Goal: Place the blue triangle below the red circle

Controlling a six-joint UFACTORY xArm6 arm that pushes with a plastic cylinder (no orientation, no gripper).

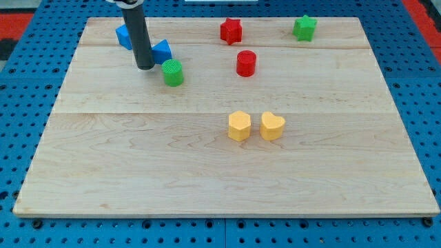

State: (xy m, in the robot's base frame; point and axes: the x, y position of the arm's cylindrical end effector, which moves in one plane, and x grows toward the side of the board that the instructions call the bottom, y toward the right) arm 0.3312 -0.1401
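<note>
The blue triangle [162,51] lies near the board's top left, just above and left of the green circle [173,72]. The red circle [246,63] stands to the right of them, in the upper middle. My tip [145,67] rests on the board just left of the blue triangle and left of the green circle, close to both. The rod partly hides a second blue block [124,36] behind it at the view's top left.
A red star [231,31] and a green star [304,27] sit along the top edge. A yellow hexagon [239,126] and a yellow heart [272,126] lie side by side at mid-board. The wooden board [138,179] lies on a blue pegboard.
</note>
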